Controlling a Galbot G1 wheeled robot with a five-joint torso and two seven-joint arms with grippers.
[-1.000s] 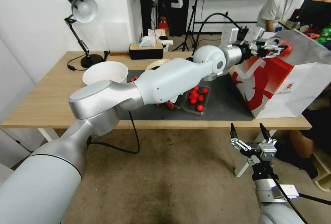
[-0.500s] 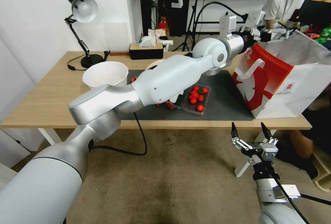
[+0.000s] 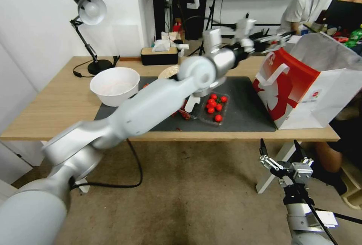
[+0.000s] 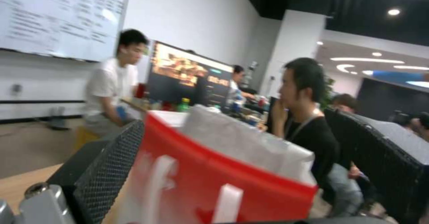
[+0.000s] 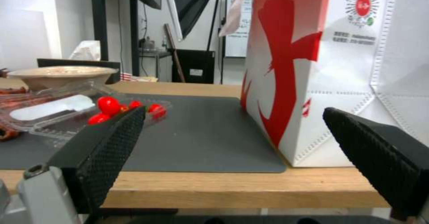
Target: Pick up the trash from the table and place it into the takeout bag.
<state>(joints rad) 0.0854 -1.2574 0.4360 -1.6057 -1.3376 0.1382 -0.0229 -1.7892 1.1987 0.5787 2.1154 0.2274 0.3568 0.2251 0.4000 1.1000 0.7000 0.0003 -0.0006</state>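
Red-and-white paper takeout bag (image 3: pixel 301 86) stands beside the empty, spread left tool (image 3: pixel 277 41); right tool (image 3: pixel 281 149) spread below.

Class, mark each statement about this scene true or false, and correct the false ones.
1. The takeout bag stands upright on the table. True.
2. The right pincer is shut on a red fruit. False: it is open and empty, low in front of the table.
3. The clear tray of red fruit lies on the dark mat. True.
4. The white bowl sits inside the bag. False: it stands on the table, at the mat's left edge.
5. The left pincer is by the bag's top rim. True.
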